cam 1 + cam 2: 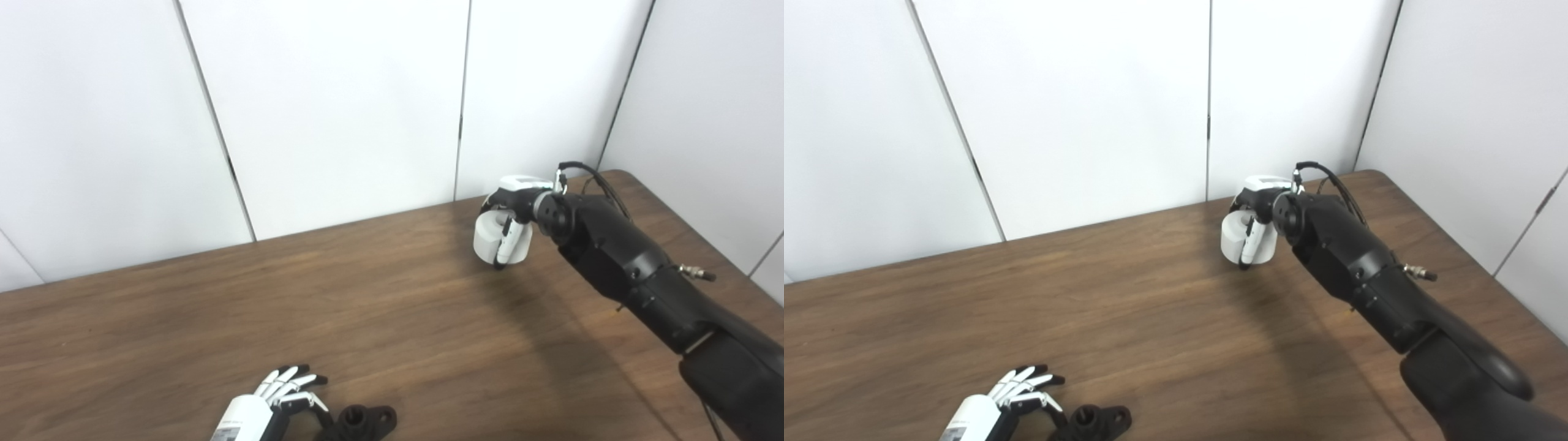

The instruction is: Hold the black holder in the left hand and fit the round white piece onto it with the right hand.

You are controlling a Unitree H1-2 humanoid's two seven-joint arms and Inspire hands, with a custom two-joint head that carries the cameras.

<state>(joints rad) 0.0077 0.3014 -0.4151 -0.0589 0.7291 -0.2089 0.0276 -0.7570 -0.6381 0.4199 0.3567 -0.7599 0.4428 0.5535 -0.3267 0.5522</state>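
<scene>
Black holder [361, 421]: lies flat on the wooden table [367, 306] at the near edge, left of centre; flanged body with a round bore facing up. Left hand [278, 398]: just beside the holder on its left, fingers spread and extended, gripping nothing; whether the thumb touches the holder cannot be told. Round white piece [497, 240]: far right of the table, near the white wall panels [343, 104]. Right hand [511, 211]: curled over the piece from above, fingers wrapped down its side, apparently grasping it. Handling note: secure the holder firmly with bore exposed before carrying the piece across; keep the piece level and centred over the bore.
</scene>
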